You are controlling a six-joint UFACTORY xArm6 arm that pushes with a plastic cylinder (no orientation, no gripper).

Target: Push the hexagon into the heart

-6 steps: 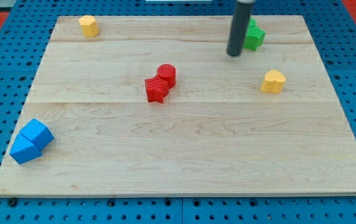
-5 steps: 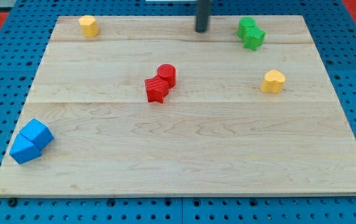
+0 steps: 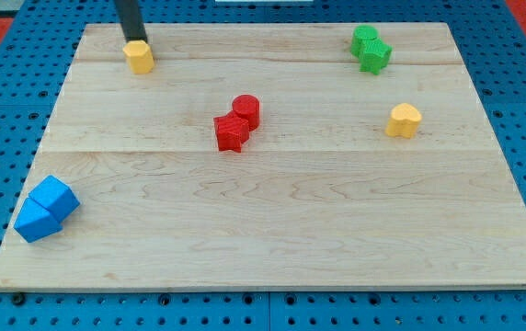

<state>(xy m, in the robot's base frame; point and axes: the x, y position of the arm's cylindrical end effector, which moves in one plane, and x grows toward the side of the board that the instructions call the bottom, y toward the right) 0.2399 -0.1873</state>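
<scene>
A yellow hexagon block [image 3: 139, 57] lies near the top left of the wooden board [image 3: 272, 230]. My tip [image 3: 135, 40] stands right at the hexagon's top edge, touching it or nearly so. A yellow heart block [image 3: 404, 120] lies far off at the view's right, at mid height on the board.
Two red blocks, a cylinder [image 3: 246, 110] and a star [image 3: 232, 132], touch near the middle. Two green blocks [image 3: 371, 48] sit together at the top right. Two blue blocks [image 3: 46, 209] sit together at the bottom left.
My tip has swept left along the top of the board, from beside the green blocks to the yellow hexagon. The hexagon has shifted a little down and to the right.
</scene>
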